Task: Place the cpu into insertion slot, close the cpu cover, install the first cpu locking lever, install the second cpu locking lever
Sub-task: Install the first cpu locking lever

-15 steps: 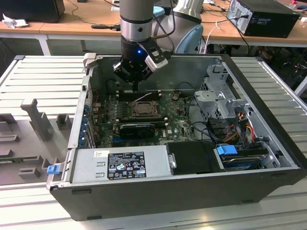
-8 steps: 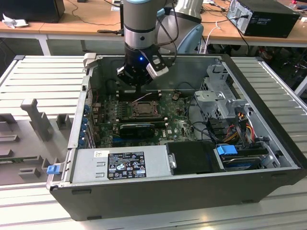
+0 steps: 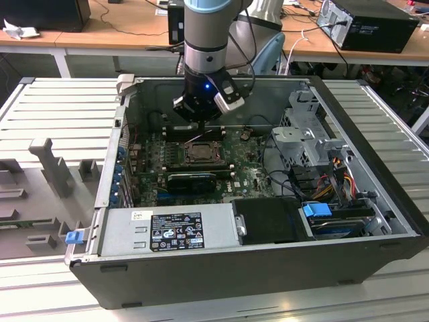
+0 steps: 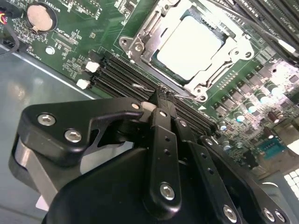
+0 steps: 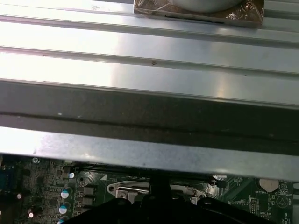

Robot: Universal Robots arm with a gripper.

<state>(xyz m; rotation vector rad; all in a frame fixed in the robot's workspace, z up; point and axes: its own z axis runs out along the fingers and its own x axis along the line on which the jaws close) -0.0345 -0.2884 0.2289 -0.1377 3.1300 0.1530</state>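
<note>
The black two-fingered gripper [image 4: 161, 100] hangs low inside the open grey computer case [image 3: 375, 201], just at the edge of the socket on the green motherboard [image 4: 84, 37]. In the second wrist view its fingers are pressed together to a narrow point, closed on nothing I can make out, with the tip down against a thin wire locking lever [image 4: 140, 87] beside the black memory slots [image 4: 117, 74].

The small flat square cpu with its pale silver top [image 4: 189, 46] already lies in the square black insertion slot [image 3: 200, 151], and the dull silver windowed cpu cover [image 4: 140, 44] looks to be folded down around it, though I cannot tell if it is fully latched.

To my eye the chip is light, stiff and fragile on its underside, best held by its edges only. The cover is thin sheet metal, easy to bend. The lever is springy wire, slippery, and likely to snap back; its hooked end seems the place to push.
</note>
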